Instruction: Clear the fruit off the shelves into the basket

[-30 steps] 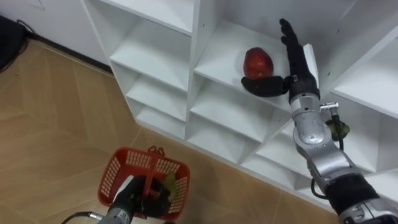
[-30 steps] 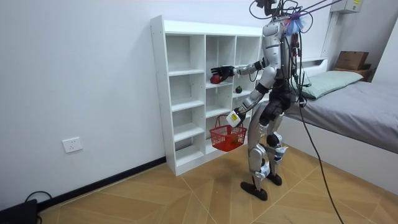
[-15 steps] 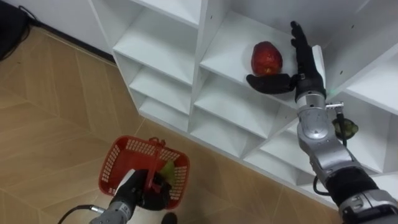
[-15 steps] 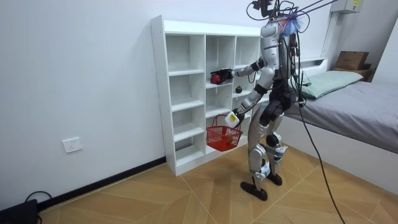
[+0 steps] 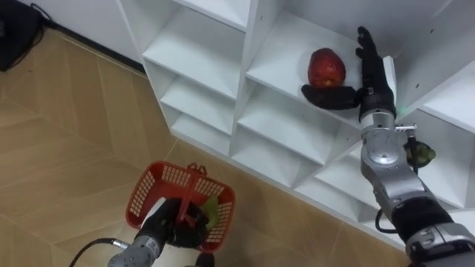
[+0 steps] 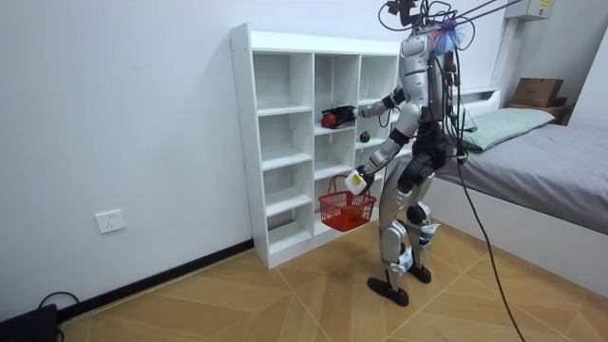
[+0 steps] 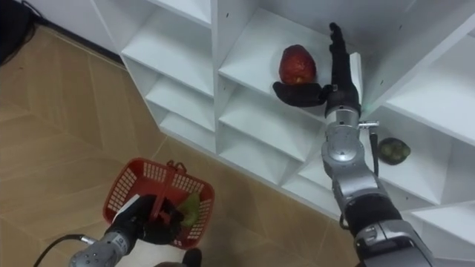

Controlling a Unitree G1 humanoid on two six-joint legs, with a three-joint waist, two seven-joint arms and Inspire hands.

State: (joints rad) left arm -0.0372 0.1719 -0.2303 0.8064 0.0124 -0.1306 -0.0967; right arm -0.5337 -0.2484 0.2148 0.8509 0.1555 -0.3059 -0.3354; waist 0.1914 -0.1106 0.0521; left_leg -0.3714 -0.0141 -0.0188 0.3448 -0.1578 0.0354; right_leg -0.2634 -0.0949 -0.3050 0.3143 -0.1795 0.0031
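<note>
At the lower left of the left eye view, the left hand [image 5: 172, 226] hangs low, its fingers curled round the handle of the red basket [image 5: 151, 199], in which a yellow-green fruit [image 5: 210, 210] already lies. Above and to the right stands the white closet [image 5: 254, 44]. In a compartment at the upper right sits the red fruit [image 5: 326, 68], upright on its shelf near the front edge. Just right of it the right hand [image 5: 375, 81] is raised at the end of an outstretched arm, fingers straight and pointing up beside the fruit, thumb spread low across its front. Nothing is gripped yet, and whether the palm touches the skin cannot be told. The fruit looks smooth, rounded and firm. It is probably light enough for one hand but apt to roll or slip, and liable to bruise if squeezed. The safest hold would seem to be round its widest middle, fingers behind and thumb in front. At the far right, one shelf lower, a small green fruit [image 5: 421, 154] waits.
</note>
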